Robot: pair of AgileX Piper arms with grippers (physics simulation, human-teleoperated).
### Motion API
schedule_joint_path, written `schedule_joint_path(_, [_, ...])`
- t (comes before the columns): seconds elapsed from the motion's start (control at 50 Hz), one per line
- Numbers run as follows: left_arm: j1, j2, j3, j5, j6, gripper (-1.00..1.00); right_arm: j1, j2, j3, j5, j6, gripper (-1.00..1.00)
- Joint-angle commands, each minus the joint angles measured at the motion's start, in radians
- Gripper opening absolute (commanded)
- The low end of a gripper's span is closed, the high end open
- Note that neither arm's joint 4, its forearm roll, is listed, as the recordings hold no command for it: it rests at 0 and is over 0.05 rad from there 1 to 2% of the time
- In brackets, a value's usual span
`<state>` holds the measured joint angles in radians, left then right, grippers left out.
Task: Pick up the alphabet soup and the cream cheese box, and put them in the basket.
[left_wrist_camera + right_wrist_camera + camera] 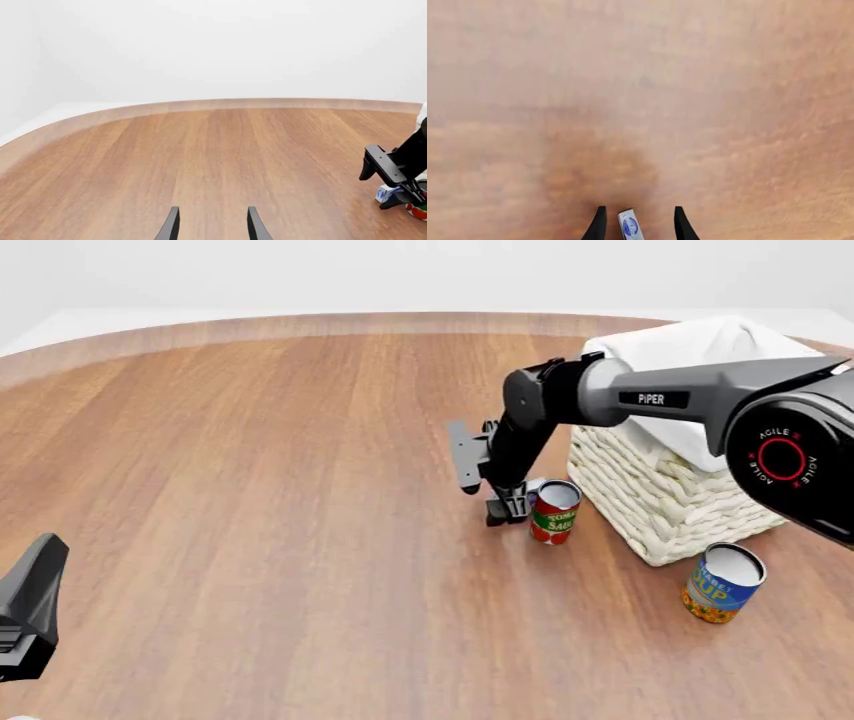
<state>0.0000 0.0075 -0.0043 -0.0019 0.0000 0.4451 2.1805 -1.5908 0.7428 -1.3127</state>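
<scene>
- Right wrist view: the right gripper (pixel 635 225) points down at the table (pixel 640 100), its fingers spread on either side of the cream cheese box (pixel 629 226), which stands between them untouched.
- Front view: a red and green can (pixel 554 512) sits just beside that gripper; the basket (pixel 667 490) is beyond it, and the alphabet soup (pixel 722 583) lies well apart.
- Left gripper (pixel 212 227): fingers apart, holding nothing.

- Right gripper (pixel 509 508) lowered to the table (pixel 267 490), beside a red and green can (pixel 554 512).
- Basket (pixel 667 490) just right of that can.
- Alphabet soup (pixel 723 583) upright before the basket.
</scene>
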Motion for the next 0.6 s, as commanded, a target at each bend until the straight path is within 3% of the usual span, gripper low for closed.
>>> schedule_joint_path(0.02, [0.000,0.000,0.000,0.000,0.000,1.00,-0.005,0.021,-0.027,0.013,-0.001,1.00])
schedule_joint_path(0.6, [0.000,0.000,0.000,0.000,0.000,1.00,-0.034,0.093,-0.096,0.044,-0.022,1.00])
